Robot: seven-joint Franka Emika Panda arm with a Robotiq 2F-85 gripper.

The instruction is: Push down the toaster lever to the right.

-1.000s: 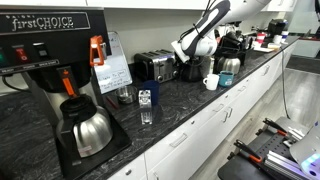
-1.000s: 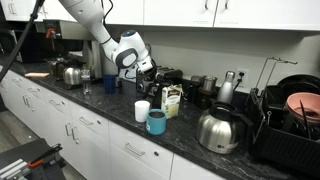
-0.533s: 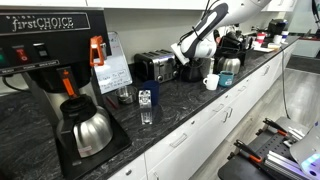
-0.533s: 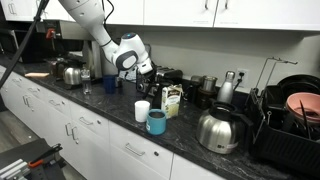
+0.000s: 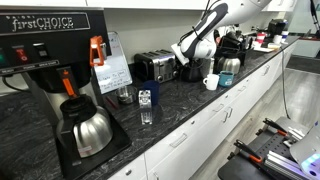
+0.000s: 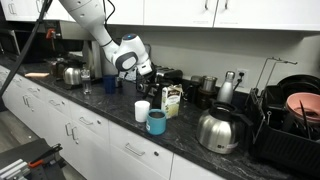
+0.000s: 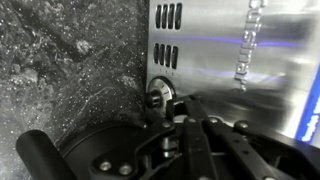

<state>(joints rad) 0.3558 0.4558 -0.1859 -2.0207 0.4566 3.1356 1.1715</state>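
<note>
Arm almost unmoved since earlier frame; gripper (image 5: 182, 55), closed, at toaster (image 5: 152, 66) end beside knob (image 7: 160, 92); push-down judged pending.

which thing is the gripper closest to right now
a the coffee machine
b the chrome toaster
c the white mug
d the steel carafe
b: the wrist view is filled by the toaster's chrome side, with its vent slots and a round knob just ahead of the gripper.
</note>
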